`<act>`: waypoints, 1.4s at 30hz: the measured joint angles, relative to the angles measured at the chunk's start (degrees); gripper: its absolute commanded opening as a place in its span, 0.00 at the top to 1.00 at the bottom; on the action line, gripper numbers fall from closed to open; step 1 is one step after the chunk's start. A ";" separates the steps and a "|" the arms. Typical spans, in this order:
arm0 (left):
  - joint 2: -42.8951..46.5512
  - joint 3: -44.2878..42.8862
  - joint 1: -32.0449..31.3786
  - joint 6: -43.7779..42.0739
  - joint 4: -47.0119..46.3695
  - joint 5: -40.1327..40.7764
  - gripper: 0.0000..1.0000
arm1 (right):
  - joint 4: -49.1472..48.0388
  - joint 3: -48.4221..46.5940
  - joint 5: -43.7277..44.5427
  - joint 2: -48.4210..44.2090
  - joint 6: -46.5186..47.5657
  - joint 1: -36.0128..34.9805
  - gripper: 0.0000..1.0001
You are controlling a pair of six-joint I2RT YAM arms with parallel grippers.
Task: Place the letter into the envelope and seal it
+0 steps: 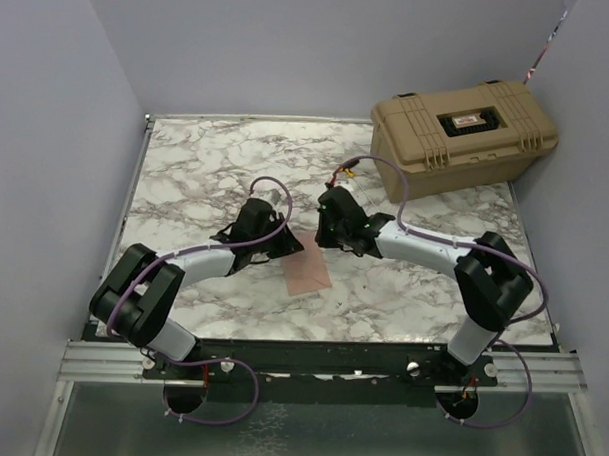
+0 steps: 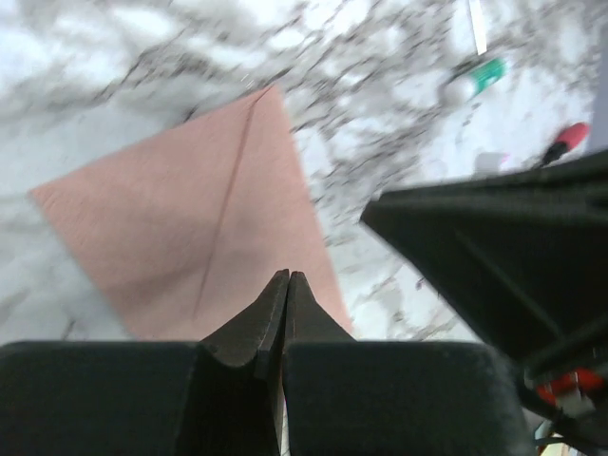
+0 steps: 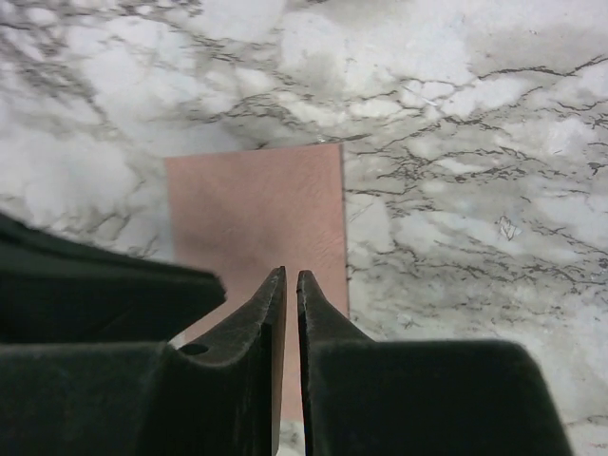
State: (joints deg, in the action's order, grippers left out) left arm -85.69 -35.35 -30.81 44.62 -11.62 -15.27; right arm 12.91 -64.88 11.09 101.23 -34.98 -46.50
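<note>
Marble-patterned surface fills the middle of the overhead frame, with both arm bases along its bottom edge and the two arms reaching in to meet at the centre.

Nearest the camera in its own wrist view, the left tool is fully closed, tips pressed together with nothing between them. The right tool stands a narrow slit apart and also has hold of nothing.

Just beyond both tips lies the envelope, flat on the surface at centre frame, a little below where the tools meet. From the left wrist a long diagonal crease runs down from its upper corner, which suggests the flap side is up and folded over. Whether the flap is stuck down cannot be told. The letter does not show as a separate sheet in any view, so it is probably already inside.

That makes the step in hand, by my reading, pressing the flap to seal it. One closed tip should pin the body of the envelope, since thin paper will likely skate on this smooth top. The other should come down on the flap and stroke along the crease toward its point, lightly. Closing the right tool first would keep a paper edge from catching in the slit.

Farthest back, at upper right, sits a tan hard case, well apart from the work.
</note>
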 measured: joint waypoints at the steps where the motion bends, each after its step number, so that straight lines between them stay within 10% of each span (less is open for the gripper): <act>1: 0.00 -0.61 0.00 0.17 -0.59 -0.09 1.00 | -1.01 1.20 -1.18 -1.97 0.09 0.02 0.86; 42: -13.14 -2.58 0.11 0.17 -11.34 -1.86 1.00 | -8.22 10.75 -6.32 -0.63 1.46 -7.39 0.90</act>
State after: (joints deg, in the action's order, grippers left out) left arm -98.83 -37.93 -30.70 44.80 -22.96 -17.12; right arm 4.69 -54.13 4.78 100.60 -33.52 -53.89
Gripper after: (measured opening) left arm 0.002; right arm 0.094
